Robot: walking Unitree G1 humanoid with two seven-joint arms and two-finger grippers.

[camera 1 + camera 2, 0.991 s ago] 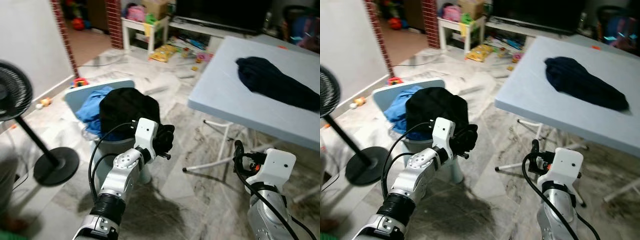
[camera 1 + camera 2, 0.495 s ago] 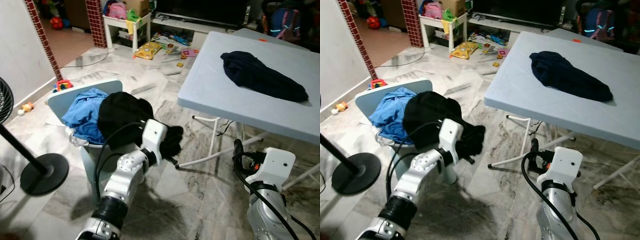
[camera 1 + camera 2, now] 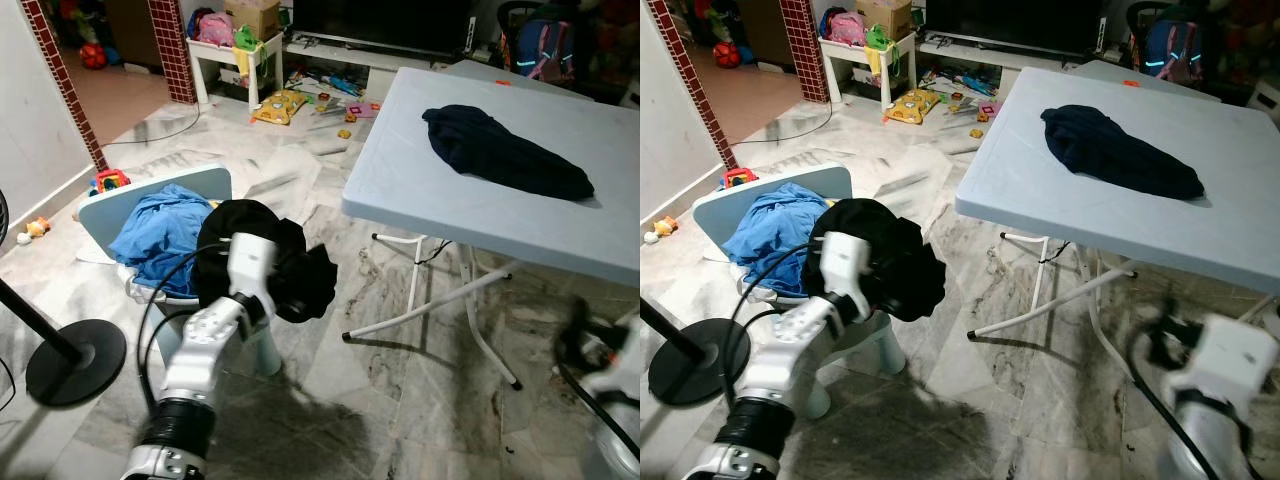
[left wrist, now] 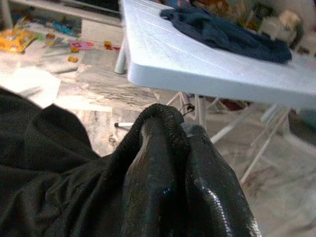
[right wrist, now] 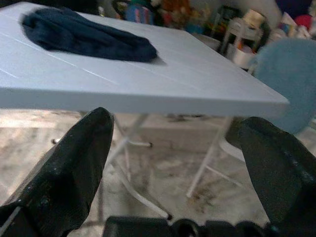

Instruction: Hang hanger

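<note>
My left gripper (image 4: 175,126) is shut on a black garment (image 3: 262,250), whose cloth wraps over one finger. The garment hangs from the gripper beside a small light blue chair (image 3: 100,205) at my left front. A dark navy garment (image 3: 500,150) lies in a heap on the light blue folding table (image 3: 420,190) to the right. My right gripper (image 5: 173,123) is open with nothing between its fingers and sits low, near the table's edge; its arm (image 3: 1210,370) looks blurred at the lower right.
Blue clothing (image 3: 160,235) is piled on the chair seat. A black fan base (image 3: 75,360) stands on the marble floor at the left. Toys (image 3: 280,103) and a white shelf (image 3: 235,50) crowd the far side. White table legs (image 3: 440,300) cross ahead.
The camera has swung, so the table sits more central. The black garment still lies against the chair pile, held by my left gripper. My right arm has moved toward the lower right and blurs.
</note>
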